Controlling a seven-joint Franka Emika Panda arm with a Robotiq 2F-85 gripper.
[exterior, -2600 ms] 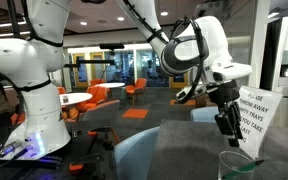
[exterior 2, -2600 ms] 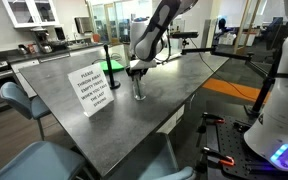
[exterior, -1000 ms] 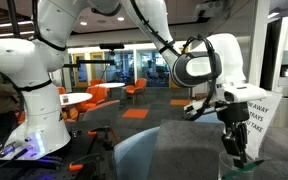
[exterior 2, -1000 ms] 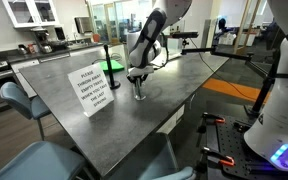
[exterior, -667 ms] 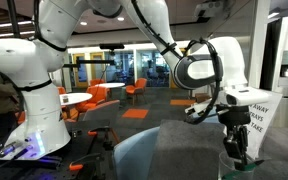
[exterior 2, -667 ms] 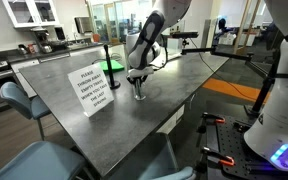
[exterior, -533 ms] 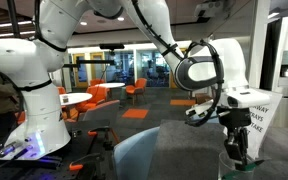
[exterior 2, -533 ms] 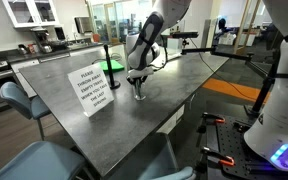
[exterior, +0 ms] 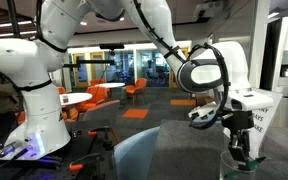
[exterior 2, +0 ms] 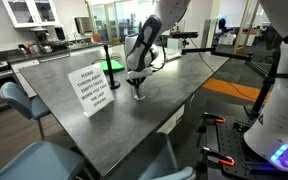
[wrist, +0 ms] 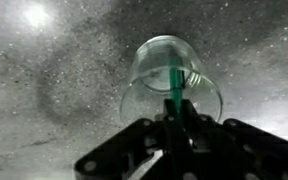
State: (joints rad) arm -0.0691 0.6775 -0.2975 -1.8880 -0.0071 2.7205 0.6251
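In an exterior view, my gripper (exterior: 241,148) hangs over a clear glass (exterior: 230,170); in an exterior view, that glass stands on the grey table (exterior 2: 184,85) near a white sign (exterior 2: 91,88); wrist view, my jaws are clenched on a green stick (wrist: 172,85) that points into the glass's mouth.
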